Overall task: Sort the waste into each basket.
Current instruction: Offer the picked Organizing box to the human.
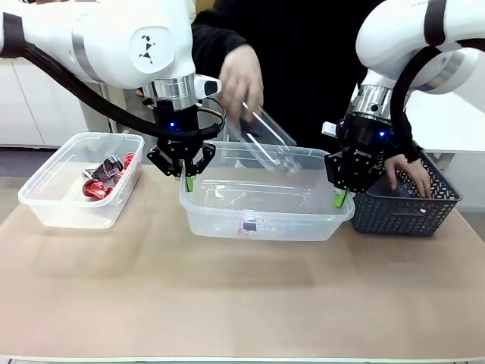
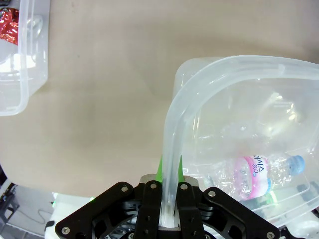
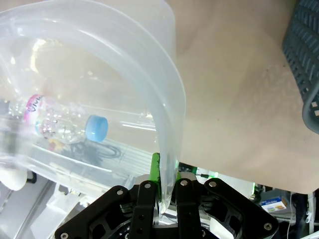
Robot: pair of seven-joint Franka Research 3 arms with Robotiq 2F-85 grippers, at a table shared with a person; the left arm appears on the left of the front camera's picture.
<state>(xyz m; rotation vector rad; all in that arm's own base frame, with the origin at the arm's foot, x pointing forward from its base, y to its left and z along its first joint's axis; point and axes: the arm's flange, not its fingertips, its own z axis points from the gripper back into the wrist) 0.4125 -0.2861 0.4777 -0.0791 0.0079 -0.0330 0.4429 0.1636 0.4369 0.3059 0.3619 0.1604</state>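
Observation:
The middle clear basket [image 1: 267, 220] is gripped at both ends. My left gripper [image 1: 184, 171] is shut on its left rim [image 2: 172, 129], and my right gripper [image 1: 341, 194] is shut on its right rim [image 3: 167, 104]. Inside lies a clear bottle [image 2: 259, 172] with a pink label and a blue cap [image 3: 95, 128]. A person's hand [image 1: 242, 76] holds another clear bottle [image 1: 267, 135] tilted over the basket's far side. The second clear basket [image 1: 45, 199] at the left holds crushed red-and-silver cans [image 1: 104, 176].
A dark lattice basket [image 1: 402, 208] stands at the right, close to my right gripper, with the person's other hand [image 1: 405, 173] inside it. Bare tan table [image 1: 242, 296] stretches in front of the baskets.

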